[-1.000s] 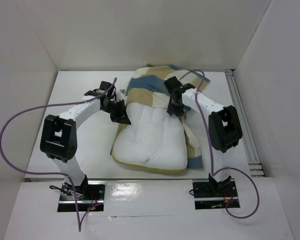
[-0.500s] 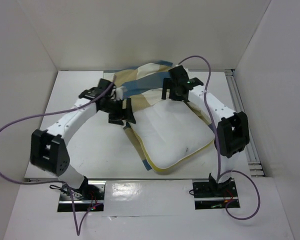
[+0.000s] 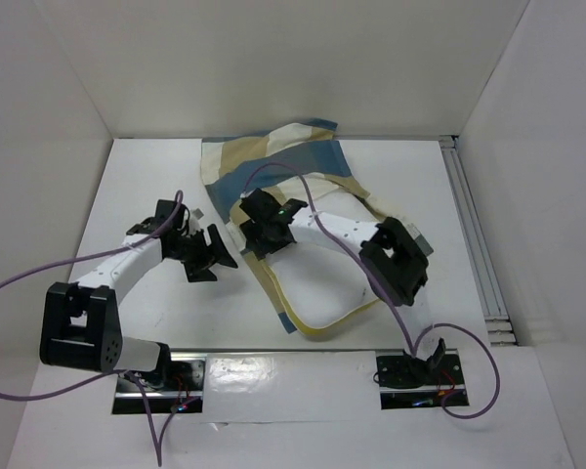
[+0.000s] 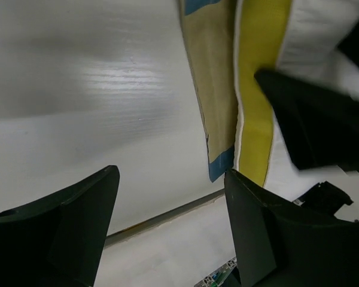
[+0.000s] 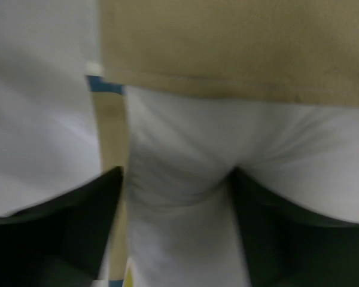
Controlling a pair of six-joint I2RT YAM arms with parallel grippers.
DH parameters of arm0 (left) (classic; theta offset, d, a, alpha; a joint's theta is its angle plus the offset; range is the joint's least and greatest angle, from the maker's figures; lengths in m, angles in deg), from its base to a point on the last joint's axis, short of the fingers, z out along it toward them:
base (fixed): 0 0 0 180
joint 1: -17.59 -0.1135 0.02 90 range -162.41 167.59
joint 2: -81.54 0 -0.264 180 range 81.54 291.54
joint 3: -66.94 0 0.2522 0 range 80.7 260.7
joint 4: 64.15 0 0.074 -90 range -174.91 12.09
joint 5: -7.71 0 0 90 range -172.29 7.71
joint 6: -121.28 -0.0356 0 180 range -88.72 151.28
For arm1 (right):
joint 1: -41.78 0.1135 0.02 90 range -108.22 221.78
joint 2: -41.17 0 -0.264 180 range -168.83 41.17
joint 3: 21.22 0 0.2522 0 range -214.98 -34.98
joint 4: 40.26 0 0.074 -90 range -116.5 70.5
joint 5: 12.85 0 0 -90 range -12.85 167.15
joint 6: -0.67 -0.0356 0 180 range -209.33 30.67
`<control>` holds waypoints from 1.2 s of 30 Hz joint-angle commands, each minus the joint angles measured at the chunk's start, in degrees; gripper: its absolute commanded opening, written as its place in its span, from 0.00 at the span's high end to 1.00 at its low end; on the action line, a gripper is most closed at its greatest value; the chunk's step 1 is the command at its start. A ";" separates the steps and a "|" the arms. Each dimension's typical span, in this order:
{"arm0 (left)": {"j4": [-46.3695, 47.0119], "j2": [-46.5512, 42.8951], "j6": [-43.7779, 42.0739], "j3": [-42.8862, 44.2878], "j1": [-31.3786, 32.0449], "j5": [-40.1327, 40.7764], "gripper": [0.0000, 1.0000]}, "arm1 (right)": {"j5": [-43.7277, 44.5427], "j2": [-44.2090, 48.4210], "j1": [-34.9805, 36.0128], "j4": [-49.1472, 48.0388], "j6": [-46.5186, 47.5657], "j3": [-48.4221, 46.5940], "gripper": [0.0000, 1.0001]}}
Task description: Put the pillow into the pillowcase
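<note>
Backing toward the tabletop's point(image 3: 137, 186) near edge, left gripper point(image 3: 212, 254) and right gripper point(image 3: 258, 233) are gaping empty; pillow point(image 3: 317, 281) lying half-cased; pillowcase point(image 3: 283, 147) mouth probably needing regripping.

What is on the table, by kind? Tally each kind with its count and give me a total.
Plump white quilted pillow with a yellow piped edge: 1
Thin fabric pillowcase in blue, tan and cream stripes: 1
Black two-finger grippers: 2 (left gripper, right gripper)
Total: 4
</note>
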 commanded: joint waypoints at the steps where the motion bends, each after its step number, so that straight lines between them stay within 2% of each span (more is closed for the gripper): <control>1: 8.64 -0.70 0.43 -2.38 -0.46 -5.89 0.17 | -2.05 -5.05 -0.93 0.26 -0.13 -4.19 0.36; 2: 9.26 0.44 -0.18 -2.39 0.23 -6.78 0.17 | -3.47 -5.75 -2.58 1.13 -0.13 -5.08 0.90; 3: 9.26 1.06 -1.23 -2.39 0.93 -8.27 0.17 | -4.96 -4.72 -3.38 1.14 -0.13 -5.09 1.00; 6: 13.12 2.73 -2.48 -2.92 3.31 -10.92 0.12 | -11.99 2.92 -6.20 -3.25 1.18 -2.64 1.00; 11: 19.28 5.10 -0.37 -4.59 7.78 -9.61 0.09 | -19.99 8.56 -9.27 0.16 2.41 -5.00 1.00; 22: 34.74 8.26 8.06 -5.12 13.06 -3.71 0.09 | -21.76 9.62 -9.81 1.23 1.89 -5.53 1.00; 24: 39.57 9.14 9.38 -5.65 14.73 -3.01 0.16 | -22.29 9.62 -9.81 1.23 1.28 -5.53 1.00; 25: 41.41 9.85 10.78 -5.65 14.74 -3.01 0.23 | -22.29 8.93 -9.81 1.23 1.28 -5.53 1.00; 27: 45.11 9.85 12.54 -6.17 15.44 -3.01 0.45 | -22.29 8.05 -9.81 1.23 0.66 -6.84 1.00; 28: 45.73 9.33 13.25 -6.70 15.97 -3.01 0.89 | -22.29 6.82 -9.81 1.23 0.66 -6.85 1.00; 29: 45.74 8.45 14.21 -6.70 15.97 -3.01 1.00 | -21.51 6.11 -9.81 1.23 0.66 -7.63 1.00; 32: 45.12 6.26 14.22 -6.70 15.97 -3.53 1.00 | -16.59 2.69 -9.81 0.70 -0.65 -9.39 1.00; 34: 46.43 3.10 14.75 -7.32 15.97 -6.59 1.00 | -10.71 -0.56 -10.76 0.70 -0.66 -14.30 1.00; 36: 46.44 2.38 14.75 -4.35 15.97 -10.46 1.00 | -6.40 -2.67 -12.26 1.40 -1.79 -19.74 1.00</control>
